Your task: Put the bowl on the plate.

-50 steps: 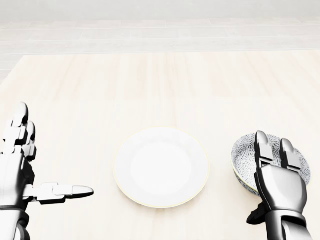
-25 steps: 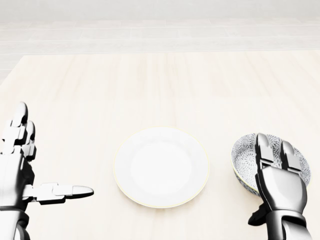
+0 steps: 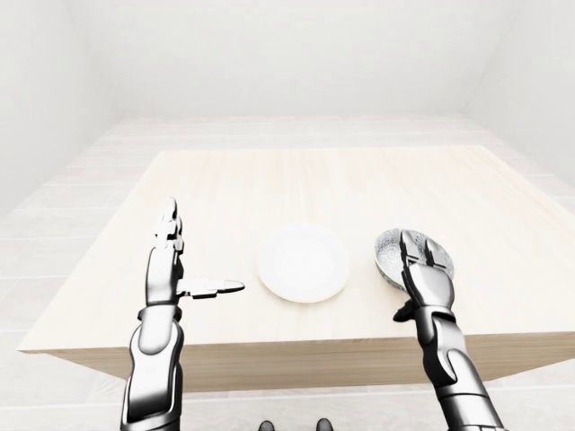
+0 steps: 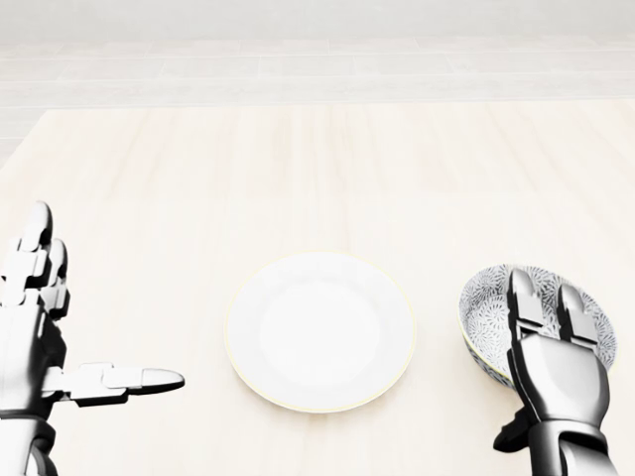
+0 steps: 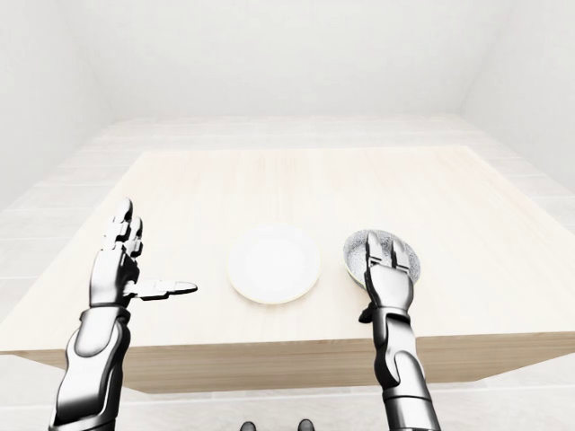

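Two fingers of the right hand lie straight over the near rim of the bowl, thumb outside; whether they clamp it cannot be told. The bowl stands on the worktop just right of the plate, not touching it. The left hand is spread wide and empty; only the eye views show its forearm standing upright.

no readable text, labels or numbers anywhere — none on any surface.

Two arms in glossy silver segmented shells; left robot hand and right robot hand, each with three jointed fingers and dark joints.
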`<state>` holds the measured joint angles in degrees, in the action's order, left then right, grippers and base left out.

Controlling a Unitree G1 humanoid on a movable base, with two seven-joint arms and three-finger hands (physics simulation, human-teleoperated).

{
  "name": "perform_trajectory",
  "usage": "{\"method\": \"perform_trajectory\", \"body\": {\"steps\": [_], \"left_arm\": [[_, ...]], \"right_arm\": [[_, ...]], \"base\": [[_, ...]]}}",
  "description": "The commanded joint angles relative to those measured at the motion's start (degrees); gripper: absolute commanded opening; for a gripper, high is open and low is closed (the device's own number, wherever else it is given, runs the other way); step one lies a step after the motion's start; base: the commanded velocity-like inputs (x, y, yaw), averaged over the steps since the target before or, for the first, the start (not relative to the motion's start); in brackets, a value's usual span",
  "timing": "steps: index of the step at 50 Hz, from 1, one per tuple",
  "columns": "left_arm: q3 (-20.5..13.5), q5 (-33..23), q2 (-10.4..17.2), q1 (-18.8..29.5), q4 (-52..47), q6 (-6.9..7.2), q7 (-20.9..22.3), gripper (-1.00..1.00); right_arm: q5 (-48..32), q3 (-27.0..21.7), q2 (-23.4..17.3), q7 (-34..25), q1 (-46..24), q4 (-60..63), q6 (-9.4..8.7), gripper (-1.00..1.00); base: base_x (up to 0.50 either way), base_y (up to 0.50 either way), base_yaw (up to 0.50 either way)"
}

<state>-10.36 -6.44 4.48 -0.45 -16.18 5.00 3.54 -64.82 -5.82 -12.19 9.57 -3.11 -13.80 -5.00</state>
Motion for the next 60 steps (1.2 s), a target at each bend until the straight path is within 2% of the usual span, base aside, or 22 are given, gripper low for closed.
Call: {"method": "perform_trajectory", "body": {"steps": [1,6,7,8,9,16,37,60], "left_arm": [[0.04,-0.09,-0.06,-0.12,-0.59,0.00,0.06,1.00],[0.08,-0.18,-0.07,-0.13,-0.53,0.00,0.08,1.00],[0.09,-0.20,-0.07,-0.10,-0.49,0.00,0.08,1.00],[0.03,-0.16,-0.09,0.00,-0.56,0.00,0.02,1.00],[-0.05,-0.12,-0.08,0.14,-0.61,0.00,-0.03,1.00],[0.03,-0.14,-0.08,-0.16,-0.90,0.00,0.07,1.00],[0.06,-0.12,-0.17,-0.31,-0.48,0.00,0.14,1.00],[0.15,-0.22,-0.19,-0.37,-0.52,0.00,0.02,1.00]], "right_arm": [[0.06,-0.08,-0.15,-0.35,0.29,0.68,0.00,1.00],[0.05,-0.23,-0.20,-0.24,0.40,0.70,0.00,1.00],[0.10,-0.26,-0.19,-0.20,0.36,0.59,0.00,0.75],[0.10,-0.28,-0.20,-0.16,0.30,0.49,0.00,0.38],[0.03,-0.26,-0.21,-0.20,0.38,0.60,0.00,0.14],[-0.01,-0.41,-0.08,-0.63,0.60,1.83,0.00,-0.25],[-0.31,-0.89,-0.03,-1.37,1.28,3.78,0.00,-0.31],[-2.93,-3.28,0.21,-7.46,3.21,15.00,0.00,-0.36]], "base": [[0.00,0.00,0.00],[0.00,0.00,0.00],[0.00,0.00,0.00],[0.00,0.00,0.00],[0.00,0.00,0.00],[0.00,0.00,0.00],[0.00,0.00,0.00],[0.00,0.00,0.00]]}}
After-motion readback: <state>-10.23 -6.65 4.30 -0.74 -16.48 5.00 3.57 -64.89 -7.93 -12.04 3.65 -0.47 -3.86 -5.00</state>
